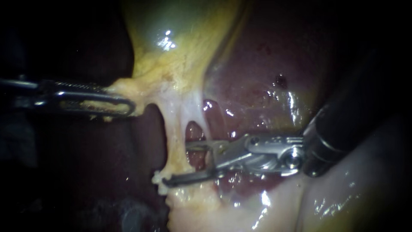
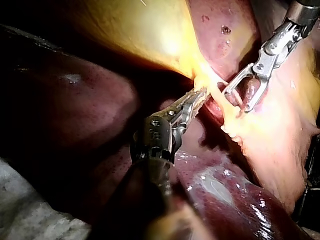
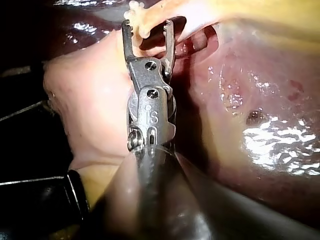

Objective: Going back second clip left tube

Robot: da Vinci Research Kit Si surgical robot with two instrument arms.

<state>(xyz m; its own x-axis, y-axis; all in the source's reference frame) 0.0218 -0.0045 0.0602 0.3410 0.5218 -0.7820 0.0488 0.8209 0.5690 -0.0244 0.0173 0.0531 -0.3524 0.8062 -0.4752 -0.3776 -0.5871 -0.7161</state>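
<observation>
**Recorder:** Endoscope view. Your left instrument (image 1: 122,105) comes in at middle left. Its jaws are clamped on the yellow edge of the gallbladder (image 1: 180,38) and draw it toward the left of the frame.

**Checker:** And the right one?

**Recorder:** Your right instrument (image 1: 178,165) enters from the upper right, over the liver (image 1: 257,86). Its jaws stand apart, one on each side of the left tube (image 1: 175,137), low on it, just below centre. A gap shows beside the tube, so I log it as straddled, not gripped.

**Checker:** Where does that tube run?

**Recorder:** It is the pale strand dropping from the gallbladder's neck through the centre of the frame. A small window separates it from the right tube (image 1: 207,124). The right wrist view agrees: the strand crosses between the parted jaw tips.

**Checker:** Any clip visible?

**Recorder:** I can make out white clip ends on the left tube, by your right instrument's jaw tip.

**Checker:** Progress?

**Recorder:** This is judgement only. Parted jaws fit a clip already let go, so placing looks done, but that is unconfirmed. What is left for you is to back the jaws off the tube toward the right and slightly up without snagging the strand. Then inspect the site. Your left hold should not slacken meanwhile.
</observation>
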